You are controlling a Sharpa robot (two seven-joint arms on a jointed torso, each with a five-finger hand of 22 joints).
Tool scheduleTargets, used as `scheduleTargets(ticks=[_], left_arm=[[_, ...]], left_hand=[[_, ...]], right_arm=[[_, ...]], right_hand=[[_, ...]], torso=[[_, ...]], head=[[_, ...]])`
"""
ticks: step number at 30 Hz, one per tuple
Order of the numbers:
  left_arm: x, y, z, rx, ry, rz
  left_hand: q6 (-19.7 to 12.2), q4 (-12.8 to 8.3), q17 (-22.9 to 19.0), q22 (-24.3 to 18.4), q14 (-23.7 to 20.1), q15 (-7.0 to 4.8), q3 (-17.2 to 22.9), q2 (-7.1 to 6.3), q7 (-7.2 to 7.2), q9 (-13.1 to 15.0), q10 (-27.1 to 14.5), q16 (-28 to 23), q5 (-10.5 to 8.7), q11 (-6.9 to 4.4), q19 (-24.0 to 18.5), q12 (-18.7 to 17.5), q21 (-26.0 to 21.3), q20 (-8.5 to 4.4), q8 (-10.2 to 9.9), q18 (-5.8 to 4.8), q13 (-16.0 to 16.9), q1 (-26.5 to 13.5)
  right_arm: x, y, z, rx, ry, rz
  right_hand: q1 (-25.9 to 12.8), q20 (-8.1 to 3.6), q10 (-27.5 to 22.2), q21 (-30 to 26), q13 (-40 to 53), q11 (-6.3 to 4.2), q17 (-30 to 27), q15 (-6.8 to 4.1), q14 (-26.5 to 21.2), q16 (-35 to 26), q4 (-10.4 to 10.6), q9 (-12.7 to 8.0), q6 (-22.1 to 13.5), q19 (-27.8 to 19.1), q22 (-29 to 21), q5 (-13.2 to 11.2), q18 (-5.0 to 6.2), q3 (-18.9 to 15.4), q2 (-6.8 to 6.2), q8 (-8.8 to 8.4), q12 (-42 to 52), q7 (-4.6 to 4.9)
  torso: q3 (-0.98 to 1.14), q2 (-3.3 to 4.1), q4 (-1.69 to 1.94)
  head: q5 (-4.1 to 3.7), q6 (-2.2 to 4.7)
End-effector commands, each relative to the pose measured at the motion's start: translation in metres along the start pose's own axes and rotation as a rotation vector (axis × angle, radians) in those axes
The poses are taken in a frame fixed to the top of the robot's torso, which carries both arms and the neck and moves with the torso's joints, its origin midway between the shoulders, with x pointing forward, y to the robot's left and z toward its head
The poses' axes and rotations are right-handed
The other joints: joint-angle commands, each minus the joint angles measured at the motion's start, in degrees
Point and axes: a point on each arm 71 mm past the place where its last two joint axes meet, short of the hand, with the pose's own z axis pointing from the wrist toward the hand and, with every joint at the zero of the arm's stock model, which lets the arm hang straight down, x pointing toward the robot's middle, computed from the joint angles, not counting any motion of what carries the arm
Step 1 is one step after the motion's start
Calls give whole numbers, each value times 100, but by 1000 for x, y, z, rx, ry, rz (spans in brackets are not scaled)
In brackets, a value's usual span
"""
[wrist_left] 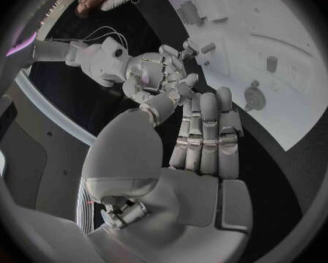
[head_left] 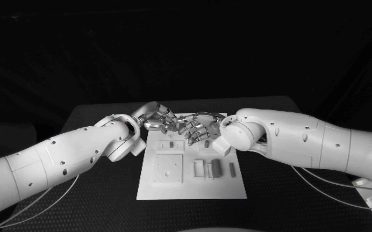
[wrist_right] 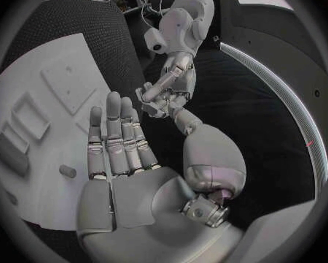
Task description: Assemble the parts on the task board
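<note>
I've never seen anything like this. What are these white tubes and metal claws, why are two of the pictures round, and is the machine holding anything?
The white tubes are a robot's two arms, each ending in a silver many-fingered hand. The square picture comes from a camera on the robot's head, looking down at a black table. There the left hand and right hand meet above the far end of the white task board, which carries small parts such as a square plate and upright blocks.

The round pictures come from fisheye cameras at each wrist, behind that hand: the left hand and the right hand, each with the other hand beyond it. Both palms look bare with fingers extended, but the left hand seems to hold a small part at its fingertips.
</note>
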Motion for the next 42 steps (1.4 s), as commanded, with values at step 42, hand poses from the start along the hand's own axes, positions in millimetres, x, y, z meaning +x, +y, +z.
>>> scheduleTargets(ticks=[42], left_arm=[[7, -9, 2, 35, 20, 11]], left_hand=[[42, 34, 4, 118, 61, -28, -13, 65, -15, 12, 41, -42, 55, 14, 17, 21, -35, -5, 40, 14, -3, -27]], right_arm=[[0, 4, 1, -54, 14, -3]], right_hand=[[-8, 13, 93, -1, 170, -73, 70, -18, 27, -14, -482, 93, 296, 28, 126, -7, 120, 98, 550, 158, 0, -107]], torso=[[-2, -2, -4]], head=[[-18, -14]])
